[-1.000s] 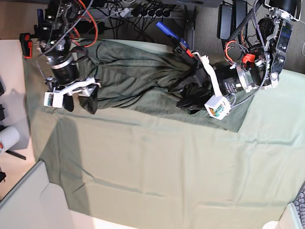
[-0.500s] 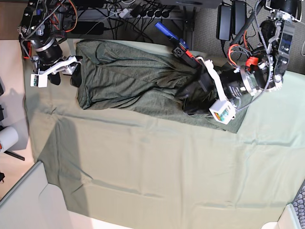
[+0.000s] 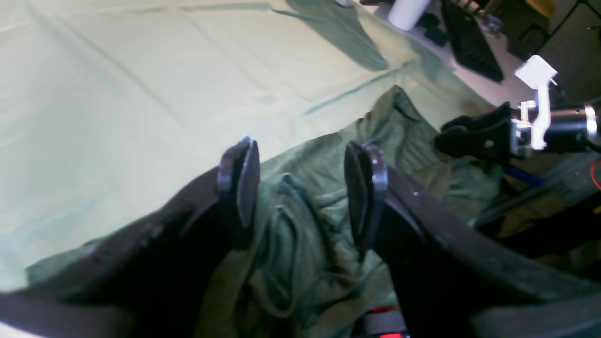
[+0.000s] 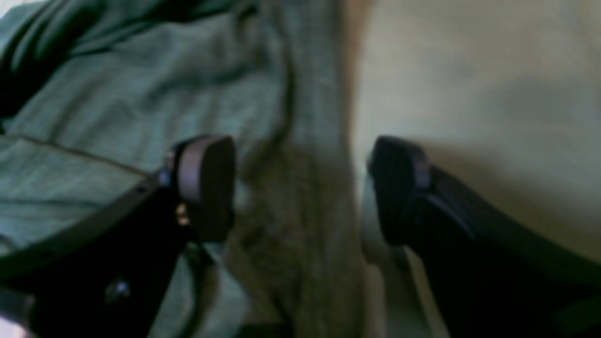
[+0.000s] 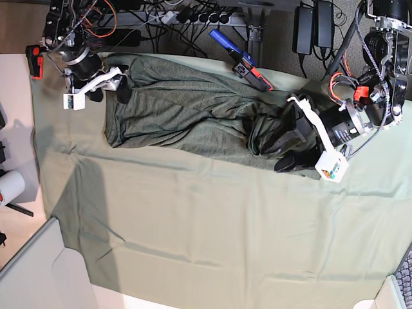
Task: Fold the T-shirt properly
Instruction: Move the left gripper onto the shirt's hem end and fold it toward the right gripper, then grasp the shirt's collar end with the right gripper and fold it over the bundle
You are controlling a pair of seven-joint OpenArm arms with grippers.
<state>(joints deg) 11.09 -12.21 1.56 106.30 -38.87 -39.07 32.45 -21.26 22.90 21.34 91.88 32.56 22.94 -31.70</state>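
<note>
Straddling T-shirt folds, left tool agape, right tool agape at hem.

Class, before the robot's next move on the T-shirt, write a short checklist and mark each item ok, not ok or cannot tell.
1. Left hand open: ok.
2. Right hand open: ok.
3. T-shirt spread flat: not ok, bunched and wrinkled.
4. Fabric between the left hand's fingers: ok, a ridge sits there.
5. Right hand over the shirt's edge: ok, it straddles the hem and tablecloth.
6. Sleeves located: cannot tell.
</note>
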